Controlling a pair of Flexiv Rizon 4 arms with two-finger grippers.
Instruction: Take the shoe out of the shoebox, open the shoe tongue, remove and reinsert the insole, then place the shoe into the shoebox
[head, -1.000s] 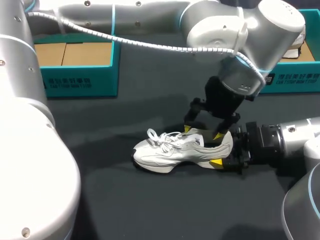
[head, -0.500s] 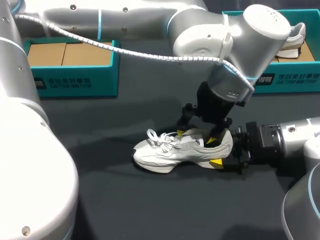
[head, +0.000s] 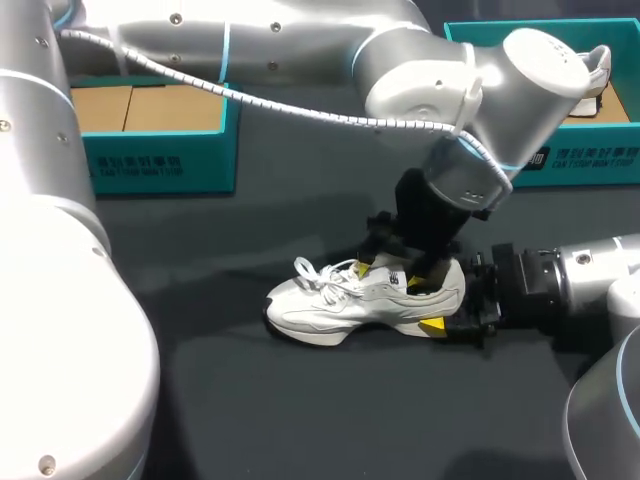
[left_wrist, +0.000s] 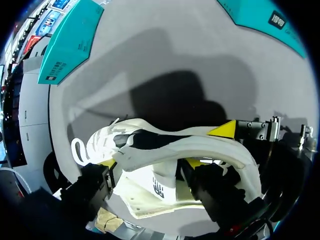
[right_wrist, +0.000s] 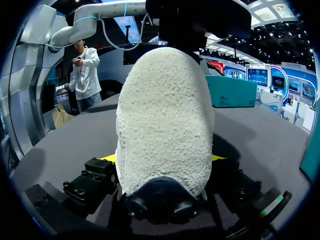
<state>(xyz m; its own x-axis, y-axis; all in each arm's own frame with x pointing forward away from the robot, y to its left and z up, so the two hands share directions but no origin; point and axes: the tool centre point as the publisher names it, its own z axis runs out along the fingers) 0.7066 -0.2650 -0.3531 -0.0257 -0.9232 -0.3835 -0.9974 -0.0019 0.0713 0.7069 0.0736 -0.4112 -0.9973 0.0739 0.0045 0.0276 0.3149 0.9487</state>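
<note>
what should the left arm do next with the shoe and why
Probably ease the left gripper a touch deeper into the opening of the shoe, then close. Its fingers are open, tips at the collar, gripping nothing yet, while the right gripper is shut on the heel and steadies the shoe on the table. Whether tongue or insole lies between the tips, I cannot tell.

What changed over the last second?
The left tool came down and shifted toward the laces of the white lace-up sneaker, its yellow tips now at the shoe's opening. Nothing newly grasped or released. The sneaker and the right tool clamped on its heel stayed put.
</note>
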